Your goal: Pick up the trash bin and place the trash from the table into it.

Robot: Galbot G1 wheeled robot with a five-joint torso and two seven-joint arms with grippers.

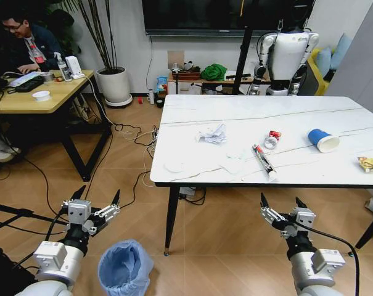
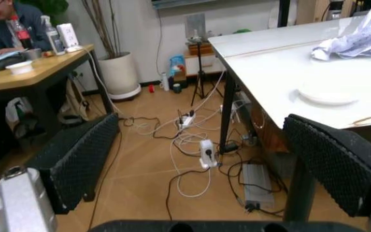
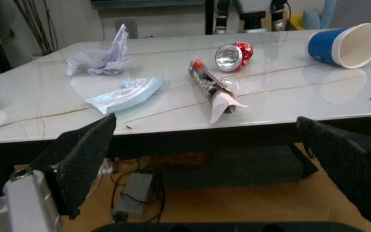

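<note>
While both claws hang low with fingers apart before the counter (image 1: 192, 172), the bin (image 1: 124, 268) stands on the floor just beside the left claw (image 1: 98, 198); the right claw (image 1: 283, 205) is below the wrapper (image 1: 264, 161), can (image 1: 272, 139) and cup (image 1: 323, 140)

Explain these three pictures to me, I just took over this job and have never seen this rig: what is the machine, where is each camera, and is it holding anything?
It is a wheeled robot with two arms. The wide picture comes from its head, looking down at the white table. The other two come from cameras on its wrists.

The left gripper and right gripper hover low in front of the table, both open and empty. The black pads at the wrist pictures' edges are the fingers.

On the table lie crumpled paper, a crushed can, a long wrapper, a blue cup on its side and a yellow wrapper. The blue-lined bin stands on the floor by the left arm.
</note>
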